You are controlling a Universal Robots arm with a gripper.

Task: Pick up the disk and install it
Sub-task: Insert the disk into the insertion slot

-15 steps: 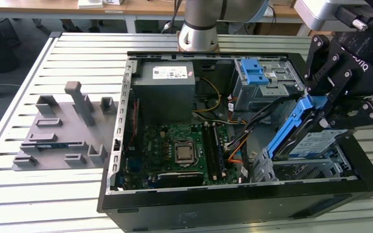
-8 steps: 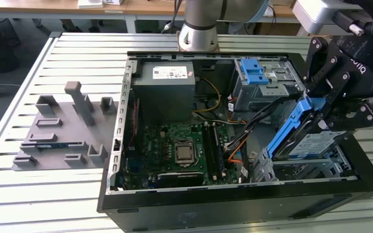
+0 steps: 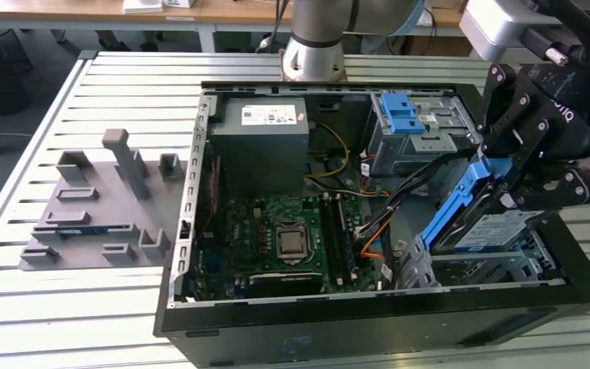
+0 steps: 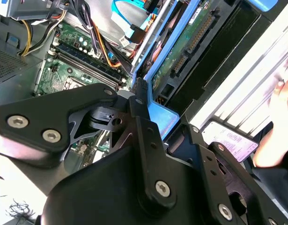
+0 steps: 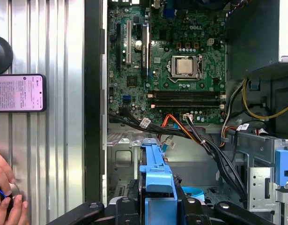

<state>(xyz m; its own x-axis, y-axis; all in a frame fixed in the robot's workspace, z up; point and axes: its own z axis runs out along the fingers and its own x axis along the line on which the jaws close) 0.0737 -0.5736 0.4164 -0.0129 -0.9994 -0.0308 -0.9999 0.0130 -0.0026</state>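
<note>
The disk [image 3: 492,231] is a silver drive with a blue-and-white label and a blue plastic bracket [image 3: 447,209] along its edge. It hangs tilted, one end low, over the metal drive bay [image 3: 490,269] at the case's corner on the exterior view's right. My gripper [image 3: 528,183] is shut on its upper end. In the first wrist view the blue bracket [image 5: 157,176] sits clamped between the black fingers [image 5: 127,206]. The second wrist view looks along the disk's green circuit-board side [image 4: 181,51], with a black finger [image 4: 140,105] pressed on the bracket [image 4: 161,118].
The open black PC case [image 3: 377,315] holds a motherboard [image 3: 280,231], a grey power-supply box [image 3: 264,127], a silver cage with a blue latch [image 3: 408,123] and loose cables [image 3: 377,223]. A grey fixture [image 3: 101,207] lies on the slatted table. A phone [image 5: 19,93] and a person's hand [image 5: 5,199] are beside the case.
</note>
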